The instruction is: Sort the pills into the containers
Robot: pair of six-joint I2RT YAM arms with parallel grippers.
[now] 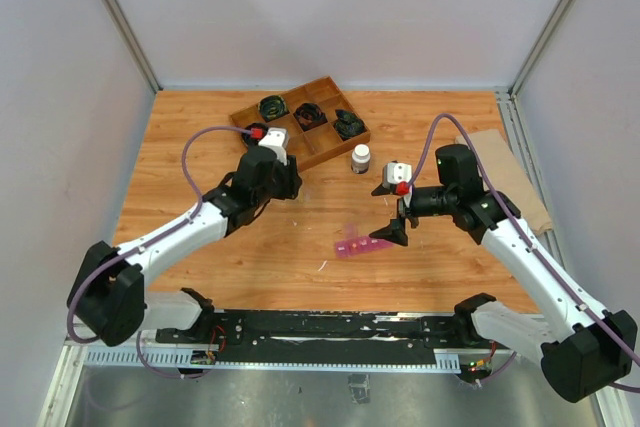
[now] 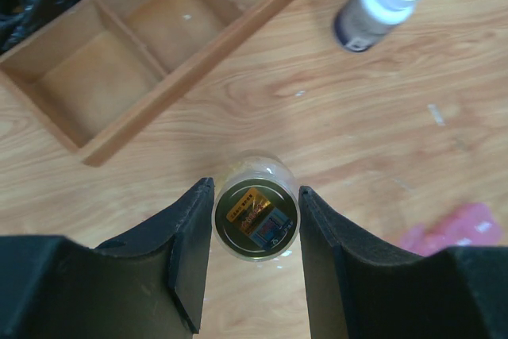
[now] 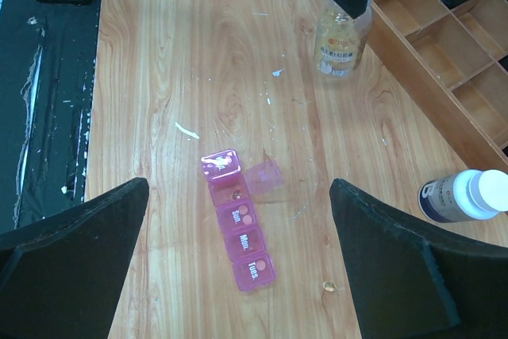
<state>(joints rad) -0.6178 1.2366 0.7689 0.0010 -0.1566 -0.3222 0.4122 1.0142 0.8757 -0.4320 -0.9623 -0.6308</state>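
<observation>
The containers (image 3: 248,236) form a pink strip lying on the wooden table, also seen from above (image 1: 358,245). One compartment stands open with its lid flipped aside and a single tan pill (image 3: 236,194) inside. Another pill (image 3: 326,285) lies loose on the table near the strip. My right gripper (image 3: 240,188) hangs wide open above the strip, holding nothing. My left gripper (image 2: 255,196) is shut on a small clear glass jar (image 2: 255,216) of tan pills, which stands farther back in the right wrist view (image 3: 340,37).
A white-capped bottle (image 1: 360,158) stands between the arms, just in front of the brown divided tray (image 1: 330,150). Black coiled items (image 1: 272,105) fill the tray's far cells. A cardboard piece (image 1: 510,172) lies at the table's right edge. White scraps dot the wood.
</observation>
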